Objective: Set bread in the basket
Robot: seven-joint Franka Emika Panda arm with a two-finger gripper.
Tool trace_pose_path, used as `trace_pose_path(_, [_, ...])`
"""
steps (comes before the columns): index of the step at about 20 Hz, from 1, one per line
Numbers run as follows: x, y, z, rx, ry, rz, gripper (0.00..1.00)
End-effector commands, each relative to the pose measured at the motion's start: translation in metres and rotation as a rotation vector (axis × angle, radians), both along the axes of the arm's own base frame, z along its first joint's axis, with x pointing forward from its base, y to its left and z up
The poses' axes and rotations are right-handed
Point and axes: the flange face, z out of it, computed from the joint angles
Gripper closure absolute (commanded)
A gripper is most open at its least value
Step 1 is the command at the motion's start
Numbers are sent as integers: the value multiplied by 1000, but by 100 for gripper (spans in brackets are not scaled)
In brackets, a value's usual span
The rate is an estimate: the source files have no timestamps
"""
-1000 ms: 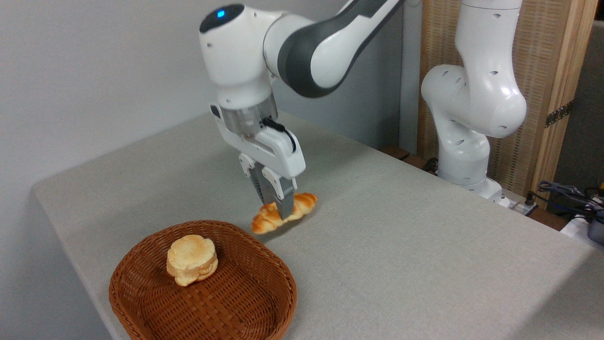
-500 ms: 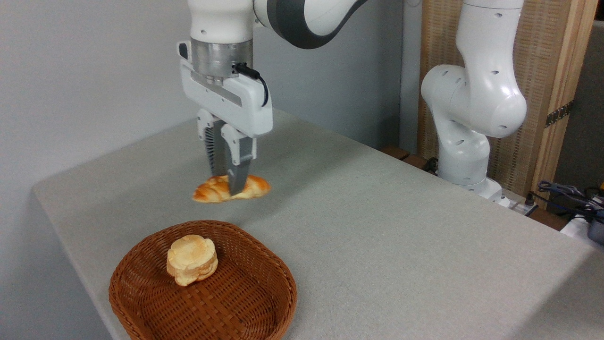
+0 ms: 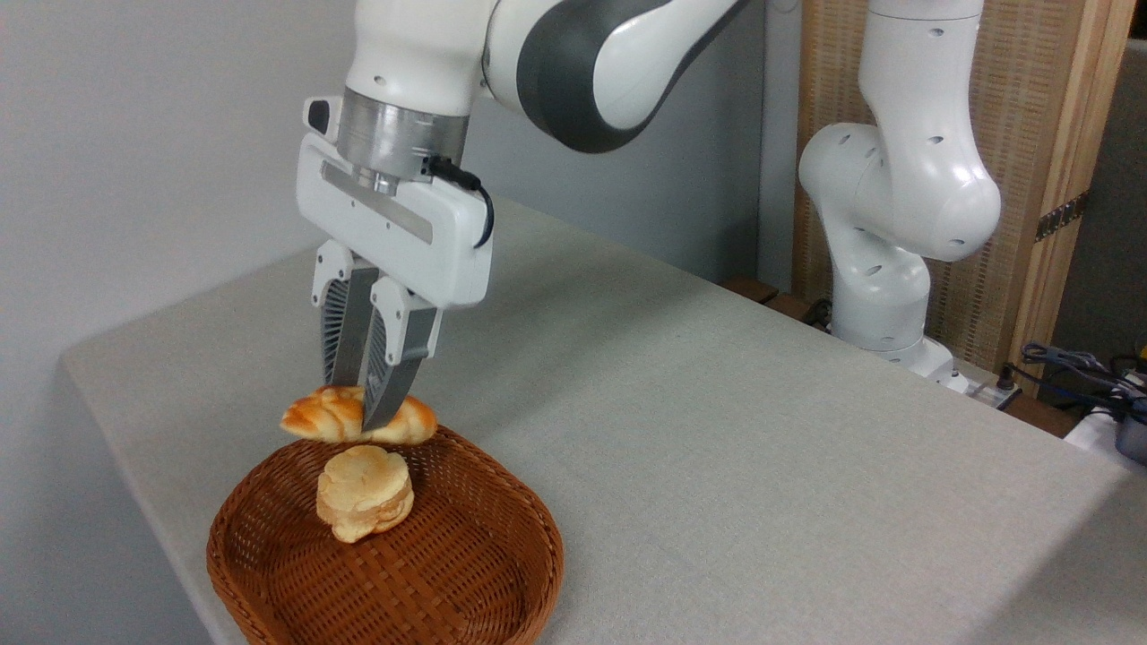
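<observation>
Above the basket's [image 3: 269, 573] far rim, our gripper [image 3: 363, 414] pinches the bread [image 3: 323, 419] at its middle; we hold it aloft, seemingly clear of the pale bun [image 3: 365, 493] lying inside.

The braided loaf [image 3: 336, 419], glossy golden-orange with paler seams and tapered ends, hangs roughly level in the air over the far rim of the basket. The wicker basket [image 3: 502, 587], reddish-brown and oval with a thick rolled rim, sits near the table's front-left corner.
</observation>
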Motion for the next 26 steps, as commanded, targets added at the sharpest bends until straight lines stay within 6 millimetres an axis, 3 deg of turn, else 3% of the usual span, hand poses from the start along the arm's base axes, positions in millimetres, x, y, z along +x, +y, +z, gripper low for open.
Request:
trace_pose_path(1, [9,10,-3,-1,-19,9,0])
trace_pose_path(12, [11,8,-8,2,-12,9,0])
trace_pose_path(16, [-1,-1,7,-10,28,4,0])
trace_pose_path(20, [-12,-18,44,9,169,-41,0])
trace_pose_path(26, [-28,-40,41,29,292,-90,0])
